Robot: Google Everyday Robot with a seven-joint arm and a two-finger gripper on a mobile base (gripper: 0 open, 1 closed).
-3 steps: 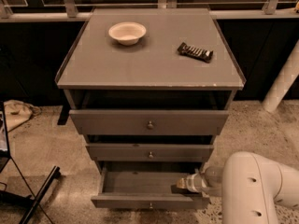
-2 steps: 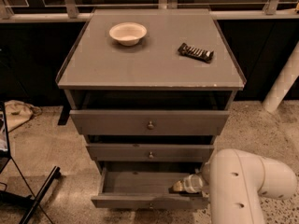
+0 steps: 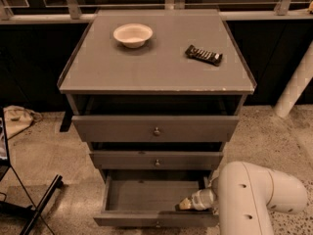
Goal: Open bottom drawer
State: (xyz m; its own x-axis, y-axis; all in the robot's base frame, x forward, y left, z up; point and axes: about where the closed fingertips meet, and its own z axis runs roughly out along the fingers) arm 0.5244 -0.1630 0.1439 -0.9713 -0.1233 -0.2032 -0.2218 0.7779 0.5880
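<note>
The bottom drawer [image 3: 155,219] of the grey cabinet [image 3: 156,72] is pulled out toward me. Its plain grey interior [image 3: 146,195] is empty. Its front is at the lower edge of the view, and its knob is barely visible. My gripper [image 3: 186,204] reaches in from the right and sits low inside the drawer's right front corner, just behind the drawer front. My white arm [image 3: 254,197] fills the lower right and hides the drawer's right end.
The top drawer [image 3: 155,128] and middle drawer [image 3: 156,159] stand slightly pulled out above it. A white bowl [image 3: 133,35] and a dark snack bar [image 3: 203,55] lie on the cabinet top. A black stand leg [image 3: 41,204] is at left, and a white post [image 3: 293,87] is at right.
My arm has swung left across the lower right of the view, and the gripper has shifted a little left inside the drawer. The drawer is a little further out than before.
</note>
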